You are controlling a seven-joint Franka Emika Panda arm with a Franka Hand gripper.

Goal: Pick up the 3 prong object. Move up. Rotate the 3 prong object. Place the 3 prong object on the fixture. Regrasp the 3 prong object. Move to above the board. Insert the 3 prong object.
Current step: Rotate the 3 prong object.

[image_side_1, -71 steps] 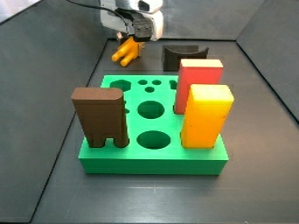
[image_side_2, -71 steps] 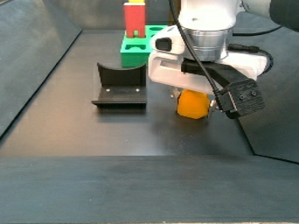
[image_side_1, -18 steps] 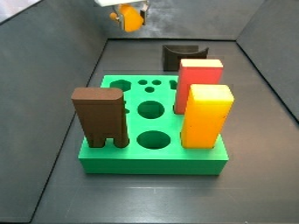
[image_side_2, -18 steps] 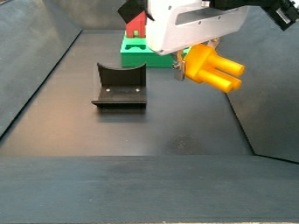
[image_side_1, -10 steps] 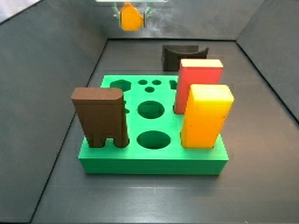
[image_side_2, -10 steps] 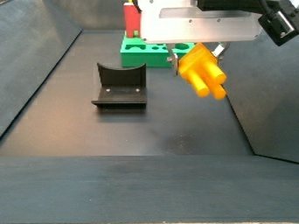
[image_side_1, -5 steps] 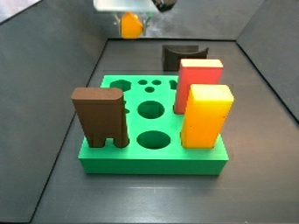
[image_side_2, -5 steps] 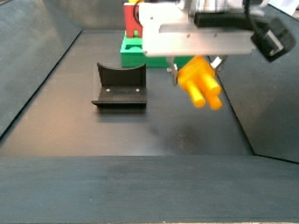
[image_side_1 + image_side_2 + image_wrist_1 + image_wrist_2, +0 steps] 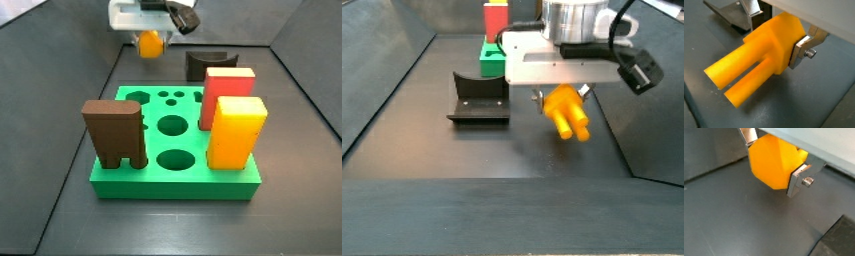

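In a side view the gripper (image 9: 563, 100) hangs above the dark floor with its silver fingers closed on the small yellow-orange plastic 3 prong object (image 9: 567, 115), whose prongs slant down toward five o'clock. Both wrist views show the piece clamped between the plates, clear of the floor. The dark brown-black fixture (image 9: 477, 98), a low block with a curved notch, sits near the piece at about nine o'clock, and nothing lies on it. The large green board (image 9: 174, 140) with round holes stands at about five o'clock from the gripper in a side view.

Judging from this, pickup and lift are done and the rotation looks done or nearly so. Placing on the fixture, regrasping, moving over the board and inserting are left.
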